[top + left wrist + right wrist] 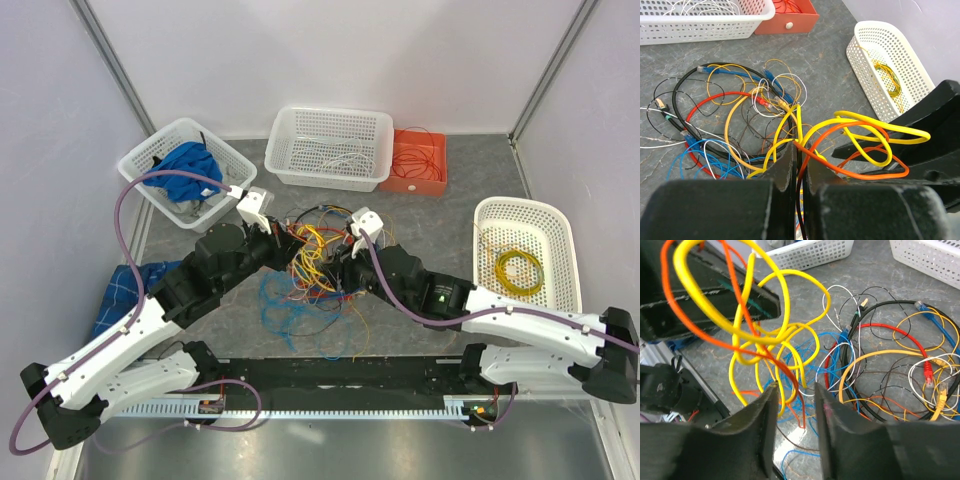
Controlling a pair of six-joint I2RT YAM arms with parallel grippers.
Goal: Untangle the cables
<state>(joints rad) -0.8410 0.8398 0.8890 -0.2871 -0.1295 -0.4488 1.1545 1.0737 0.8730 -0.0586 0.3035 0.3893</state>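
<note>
The cables [310,265] lie as a tangle of yellow, orange, red, blue, black and white wires on the grey table between both arms. My left gripper [287,240] [801,147] is shut on an orange cable and yellow strands, holding yellow and orange loops [865,135] up off the table. The rest of the bunch [740,115] lies flat beyond it. My right gripper [338,255] [795,387] is open. The lifted yellow and orange loops [755,325] hang down between its fingers, unpinched. Red, black and blue cables [890,365] lie to its right.
A white basket [150,150] with blue cloth stands at the back left. A white basket [285,130] with pale wires is at the back middle, next to an orange tray [435,185]. A white basket [490,215] at right holds a yellow coil [520,268]. More blue cloth [125,290] lies at the left.
</note>
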